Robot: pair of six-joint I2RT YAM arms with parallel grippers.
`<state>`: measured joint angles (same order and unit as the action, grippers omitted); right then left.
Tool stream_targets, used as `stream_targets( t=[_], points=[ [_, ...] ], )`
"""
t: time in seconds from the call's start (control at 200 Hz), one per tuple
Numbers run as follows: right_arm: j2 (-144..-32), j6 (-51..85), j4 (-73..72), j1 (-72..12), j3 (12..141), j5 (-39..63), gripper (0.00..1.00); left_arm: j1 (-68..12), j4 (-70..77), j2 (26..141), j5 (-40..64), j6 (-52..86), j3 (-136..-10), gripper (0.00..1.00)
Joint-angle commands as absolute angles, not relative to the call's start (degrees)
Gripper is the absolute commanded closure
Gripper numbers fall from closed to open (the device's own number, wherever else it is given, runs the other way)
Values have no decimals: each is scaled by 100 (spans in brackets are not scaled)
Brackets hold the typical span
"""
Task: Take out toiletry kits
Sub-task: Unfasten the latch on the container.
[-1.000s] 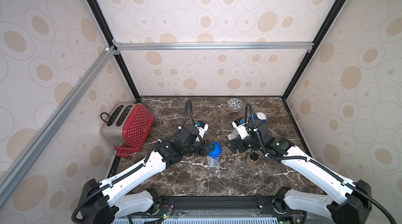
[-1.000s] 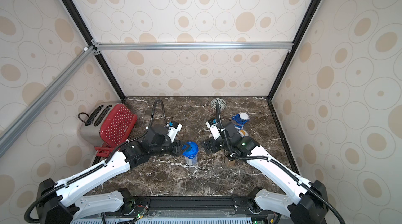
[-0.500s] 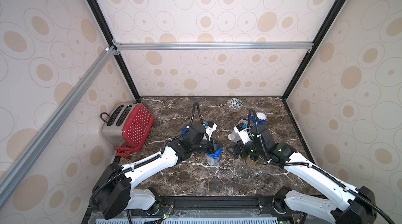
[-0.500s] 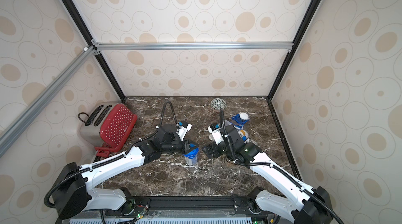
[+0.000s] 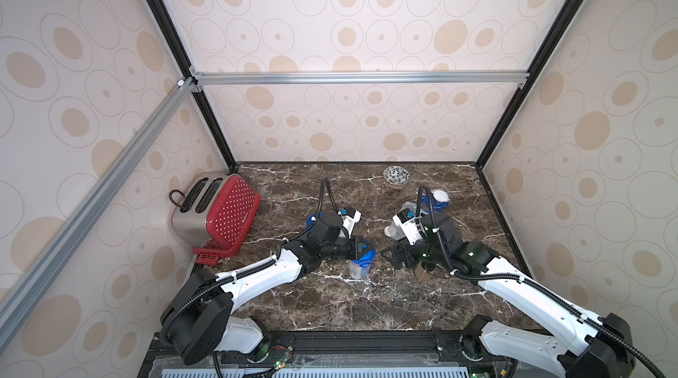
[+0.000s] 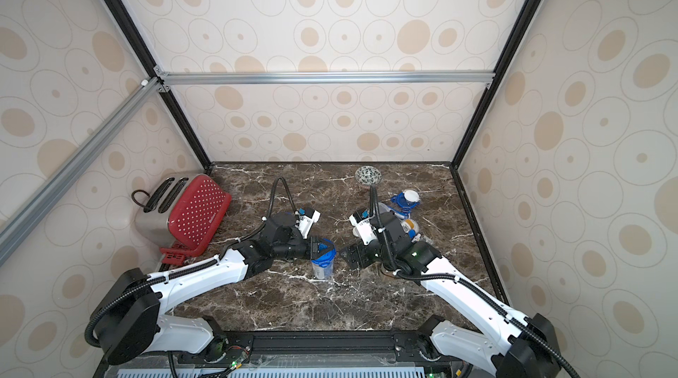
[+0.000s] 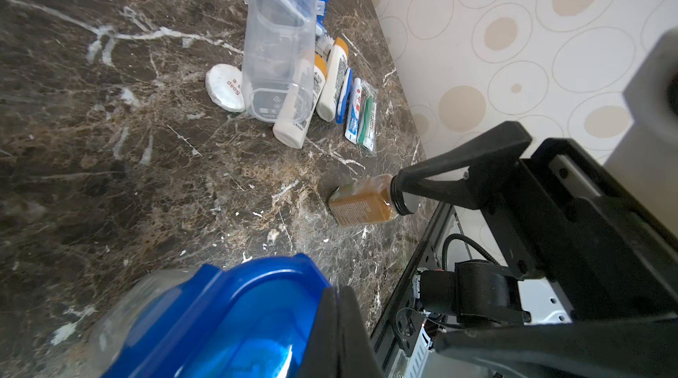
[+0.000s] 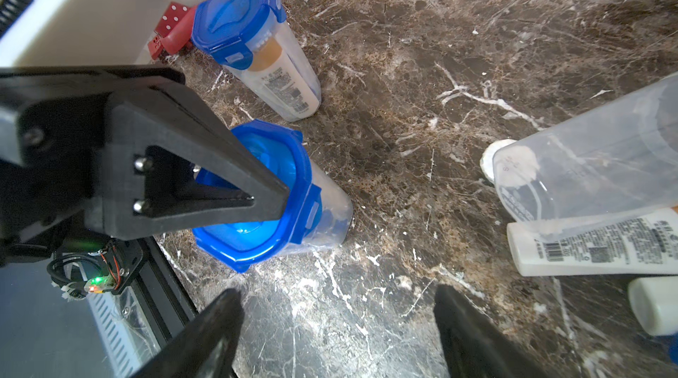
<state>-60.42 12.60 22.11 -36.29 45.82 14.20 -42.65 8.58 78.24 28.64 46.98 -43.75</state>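
Near the middle of the counter point(image 5: 330, 306), the jar point(image 8: 323, 218) may be tipped or dragged if its lid point(image 8: 253, 244) is pulled while the body is not steadied. The left gripper point(image 8: 273, 198) is clenched at this lid, and it is reached in level from the side. Whether a clip is pinched cannot be told. The right gripper point(image 8: 337, 293) is held low beside the jar, spread and empty. One kit point(image 7: 332, 79) is laid out toward the right edge.

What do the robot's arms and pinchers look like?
Both arms, left arm and right arm, have smooth white shells with chunky black joints. Black ribbed cables loop along them. The left gripper and right gripper are black with pointy triangular fingers. A tiny green light glows on the right arm.
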Motion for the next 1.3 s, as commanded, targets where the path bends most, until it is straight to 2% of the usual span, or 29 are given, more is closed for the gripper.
stream_targets(
  t=[0.0, 0.26, 0.611, 1.047, 1.147, 1.297],
  points=[
    [-6073, 1282, 2153, -3610, 4516, 1508, 14, -4197, 899, 7841, 2872, 4844, -4202, 100],
    [-6038, 1422, 2096, -3607, 4485, 1875, 17, -4074, 1030, 7796, 2966, 4860, -3925, 100],
    [-5870, 2032, 881, -3620, 3883, 3048, 21, -4069, 1029, 7707, 2988, 4843, -3819, 100],
    [-6045, 2513, 414, -3888, 3749, 3182, 21, -4072, 1039, 7697, 3000, 4834, -3773, 100],
    [-6123, 2775, 40, -3974, 3586, 3185, 26, -4074, 1030, 7704, 3008, 4839, -3784, 100],
    [-6210, 2761, -278, -4175, 3433, 3252, 27, -4065, 994, 7680, 3013, 4821, -3786, 100]
  ],
)
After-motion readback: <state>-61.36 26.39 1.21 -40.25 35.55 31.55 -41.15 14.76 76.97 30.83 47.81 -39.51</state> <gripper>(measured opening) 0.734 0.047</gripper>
